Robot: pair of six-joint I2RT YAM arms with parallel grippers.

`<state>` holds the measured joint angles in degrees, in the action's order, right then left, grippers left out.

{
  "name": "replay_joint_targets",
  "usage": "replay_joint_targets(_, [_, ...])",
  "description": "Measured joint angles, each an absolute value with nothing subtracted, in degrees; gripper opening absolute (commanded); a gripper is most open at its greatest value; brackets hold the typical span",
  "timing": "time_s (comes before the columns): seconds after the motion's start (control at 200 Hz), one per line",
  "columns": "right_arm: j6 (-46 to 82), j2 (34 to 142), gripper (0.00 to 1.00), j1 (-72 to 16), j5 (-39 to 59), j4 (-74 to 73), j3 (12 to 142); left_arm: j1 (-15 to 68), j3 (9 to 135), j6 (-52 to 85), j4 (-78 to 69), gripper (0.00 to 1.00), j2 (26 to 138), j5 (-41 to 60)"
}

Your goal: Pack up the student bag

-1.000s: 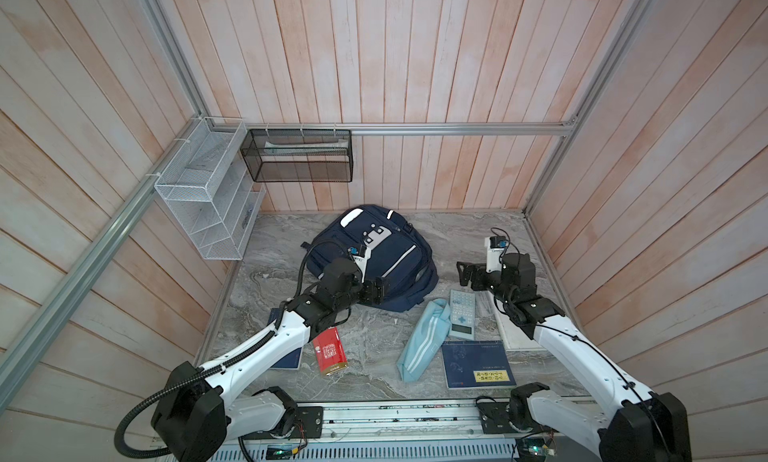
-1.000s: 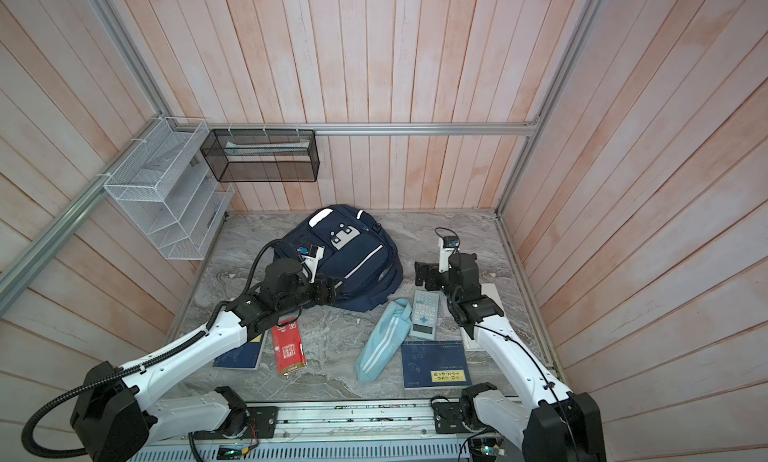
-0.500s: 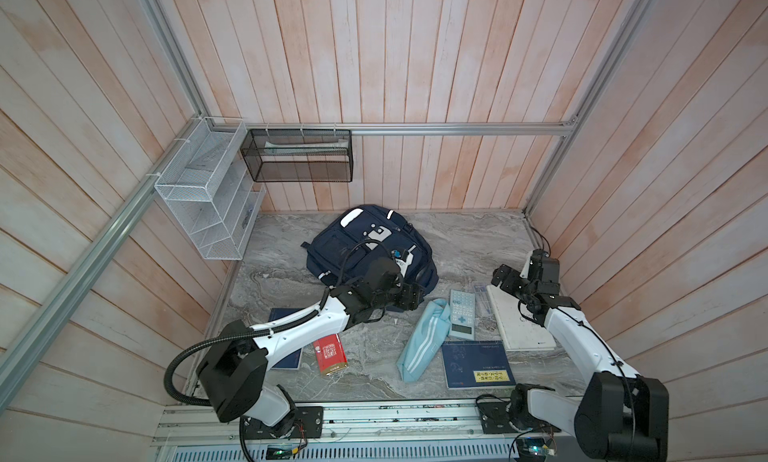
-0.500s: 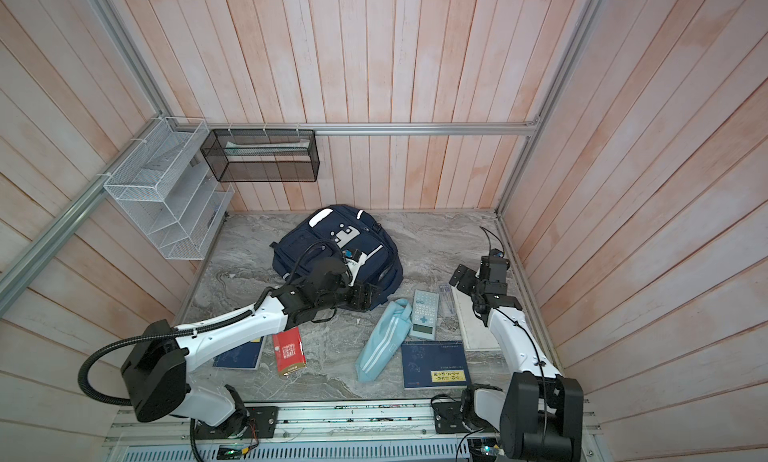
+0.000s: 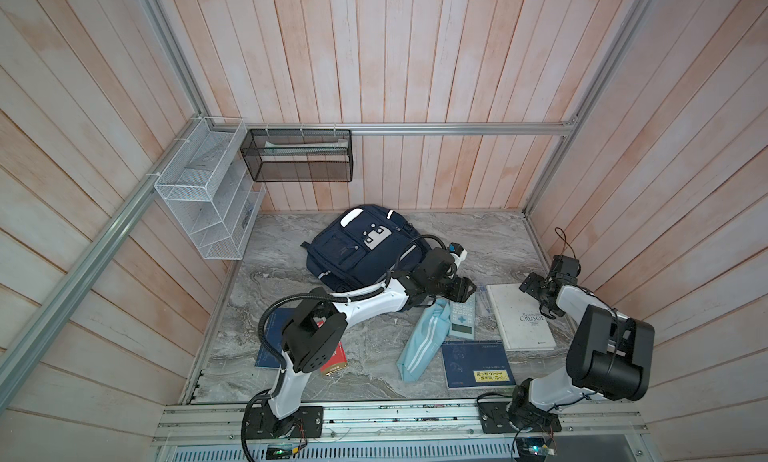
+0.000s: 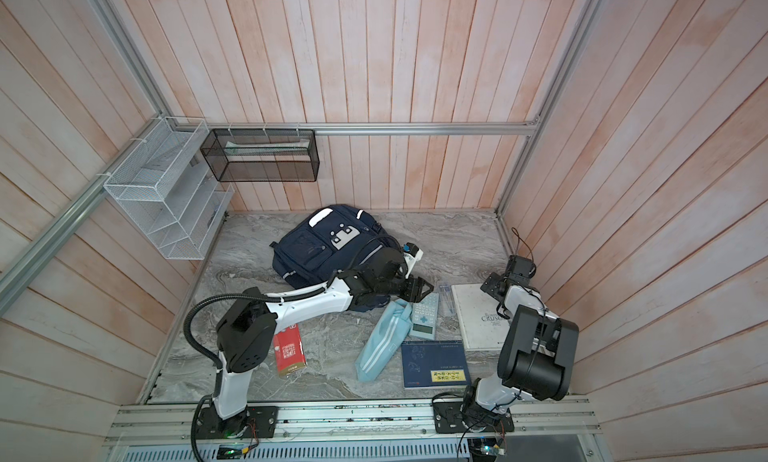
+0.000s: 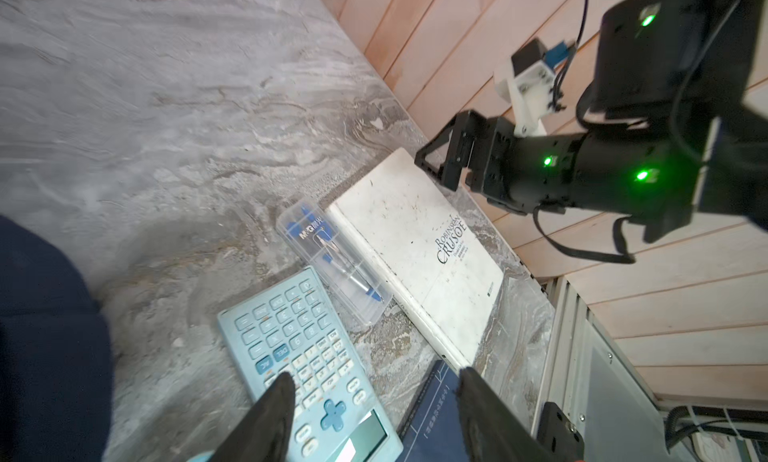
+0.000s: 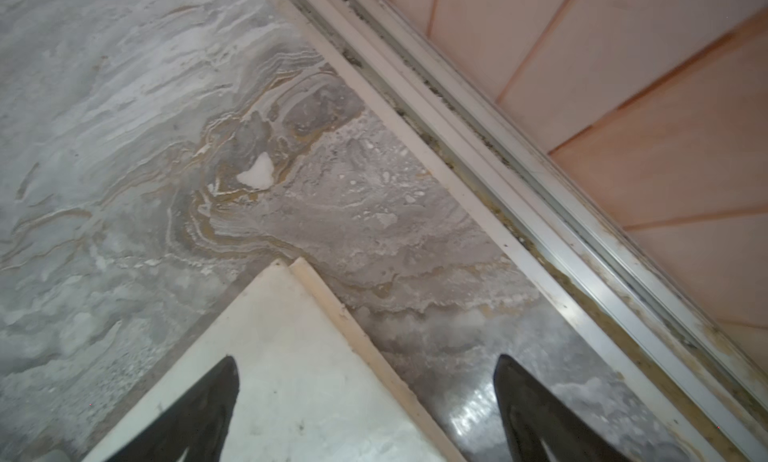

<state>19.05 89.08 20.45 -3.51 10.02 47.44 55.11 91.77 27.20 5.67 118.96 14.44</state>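
Note:
The student bag (image 5: 357,247) (image 6: 324,247), navy with a white patch, lies flat at the back of the marble floor, and its edge shows in the left wrist view (image 7: 45,335). My left gripper (image 5: 463,289) (image 6: 419,291) (image 7: 374,376) has reached past the bag's right side. It hovers open over a light-blue calculator (image 7: 299,347) with nothing between its fingers. My right gripper (image 5: 530,285) (image 6: 490,285) (image 8: 366,359) is open near the right wall. Its jaws straddle the far corner of a white book (image 8: 291,356) (image 5: 519,314).
A clear pen case (image 7: 332,260) lies between calculator and book. A light-blue striped pouch (image 5: 424,339), a navy notebook (image 5: 476,364), a red package (image 5: 334,360) and a navy booklet (image 5: 274,335) lie nearer the front. A white wire rack (image 5: 203,206) and a black mesh basket (image 5: 297,156) hang on the walls.
My left arm swung right from the bag's front to above the calculator, its jaws narrowing. My right arm drew back toward the right wall, over the white book's far corner.

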Motion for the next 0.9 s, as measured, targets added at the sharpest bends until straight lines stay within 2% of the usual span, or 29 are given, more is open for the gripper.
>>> replay_joint_targets(0.18, [18.06, 93.56, 0.91, 20.45, 3.01, 10.17, 47.7, 57.67, 99.66, 27.79, 8.71, 0.54, 127.44, 16.29])
replay_joint_targets(0.24, [17.87, 93.84, 0.85, 20.51, 3.49, 10.13, 48.16, 58.19, 101.65, 27.77, 9.74, 0.52, 129.36, 16.78])
replay_joint_targets(0.355, [17.74, 95.2, 0.64, 20.62, 4.05, 8.75, 49.12, 58.85, 104.95, 27.97, 11.66, 0.5, 132.35, 17.61])
replay_joint_targets(0.545, [19.86, 98.37, 0.55, 20.86, 6.31, 6.0, 51.48, 60.14, 109.78, 28.62, 13.76, 0.49, 135.15, 18.41])
replay_joint_targets(0.65, [20.88, 100.09, 0.56, 20.88, 7.42, 5.82, 53.32, 60.9, 112.53, 29.47, 13.89, 0.49, 137.32, 19.44])
replay_joint_targets(0.78, [21.04, 100.12, 0.69, 20.8, 7.57, 6.79, 53.63, 61.69, 115.28, 30.57, 14.59, 0.55, 140.57, 20.47])
replay_joint_targets(0.9, [20.62, 98.65, 0.75, 20.75, 6.7, 8.93, 53.12, 62.41, 116.42, 31.86, 15.29, 0.64, 143.09, 20.75])
